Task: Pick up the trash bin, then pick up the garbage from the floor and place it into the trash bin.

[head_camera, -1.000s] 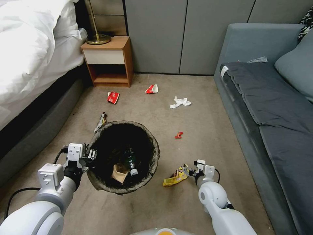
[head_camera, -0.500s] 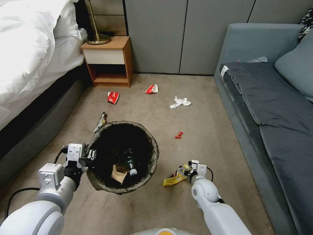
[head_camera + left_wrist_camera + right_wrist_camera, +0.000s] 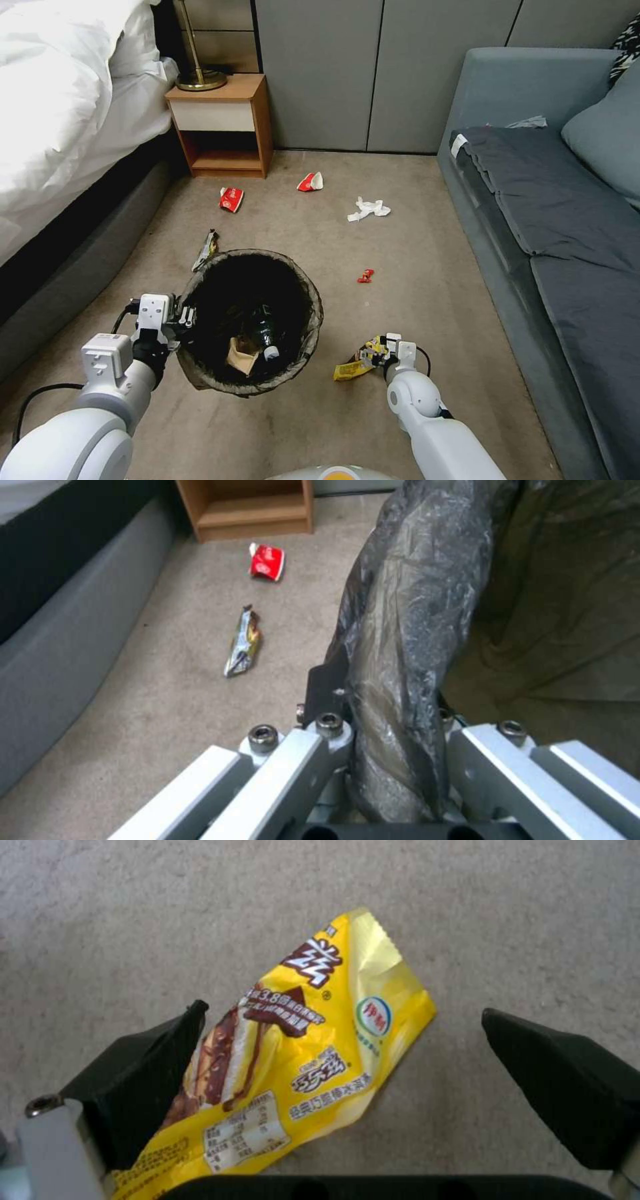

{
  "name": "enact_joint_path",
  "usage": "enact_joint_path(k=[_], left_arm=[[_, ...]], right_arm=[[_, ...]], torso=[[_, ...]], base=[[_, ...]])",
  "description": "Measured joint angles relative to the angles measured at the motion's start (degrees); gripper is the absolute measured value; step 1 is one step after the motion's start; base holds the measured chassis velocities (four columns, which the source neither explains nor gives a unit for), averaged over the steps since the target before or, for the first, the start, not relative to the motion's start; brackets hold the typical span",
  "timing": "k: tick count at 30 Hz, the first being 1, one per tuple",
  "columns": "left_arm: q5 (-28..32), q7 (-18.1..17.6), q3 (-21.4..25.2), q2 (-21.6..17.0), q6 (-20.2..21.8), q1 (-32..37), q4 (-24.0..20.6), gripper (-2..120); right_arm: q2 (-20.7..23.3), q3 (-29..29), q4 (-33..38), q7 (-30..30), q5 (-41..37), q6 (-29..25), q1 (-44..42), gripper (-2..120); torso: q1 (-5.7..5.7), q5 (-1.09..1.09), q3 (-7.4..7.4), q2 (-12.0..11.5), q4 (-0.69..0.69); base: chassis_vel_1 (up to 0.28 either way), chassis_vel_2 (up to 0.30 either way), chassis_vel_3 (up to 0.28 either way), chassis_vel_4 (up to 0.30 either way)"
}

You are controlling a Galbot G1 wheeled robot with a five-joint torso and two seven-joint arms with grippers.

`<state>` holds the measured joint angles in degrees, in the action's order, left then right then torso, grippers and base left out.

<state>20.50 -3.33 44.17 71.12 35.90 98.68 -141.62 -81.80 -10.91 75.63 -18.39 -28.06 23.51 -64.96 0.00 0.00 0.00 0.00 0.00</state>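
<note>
Right gripper [image 3: 340, 1065] has dropped, wide open, astride the yellow wrapper [image 3: 300, 1060]; left gripper [image 3: 183, 317] clamps bin [image 3: 200, 373]; grasp looks imminent

This is a bedroom, like in a home or a hotel. A bed [image 3: 60, 100] with a puffy white blanket fills the upper left. Next to it stands a small wooden night table [image 3: 223, 127] with a gold lamp base [image 3: 199, 77] on top. A gray sofa [image 3: 553, 220] sits along the right side. Tan carpet [image 3: 413, 267] covers the floor.
</note>
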Motion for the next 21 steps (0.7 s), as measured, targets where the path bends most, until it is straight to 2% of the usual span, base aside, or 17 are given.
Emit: enact_joint_path(k=[8,11,13,14,21], left_arm=[[-0.1,0.0,0.0,0.0,0.0,0.0,0.1,3],[-0.1,0.0,0.0,0.0,-0.1,-0.1,0.3,3],[-0.2,0.1,0.0,0.0,-0.1,-0.1,0.4,3],[-0.2,0.1,0.0,0.0,-0.1,-0.1,0.4,3],[-0.2,0.1,-0.1,-0.2,-0.1,-0.2,0.7,3]], right_arm=[[-0.2,0.0,-1.2,0.8,0.4,-0.2,0.2,99],[-0.3,-0.1,-1.7,1.2,0.8,-0.5,0.3,92],[-0.4,-0.2,-2.1,1.5,0.9,-0.6,0.4,84],[-0.4,-0.2,-2.1,1.5,0.9,-0.6,0.4,84],[-0.4,-0.4,-2.8,2.3,1.0,-0.8,0.3,58]], torso=[[0.00,0.00,0.00,0.0,0.00],[0.00,0.00,0.00,0.0,0.00],[0.00,0.00,0.00,0.0,0.00],[0.00,0.00,0.00,0.0,0.00],[0.00,0.00,0.00,0.0,0.00]], base=[[0.000,0.000,0.000,0.000],[0.000,0.000,0.000,0.000],[0.000,0.000,0.000,0.000],[0.000,0.000,0.000,0.000],[0.000,0.000,0.000,0.000]])
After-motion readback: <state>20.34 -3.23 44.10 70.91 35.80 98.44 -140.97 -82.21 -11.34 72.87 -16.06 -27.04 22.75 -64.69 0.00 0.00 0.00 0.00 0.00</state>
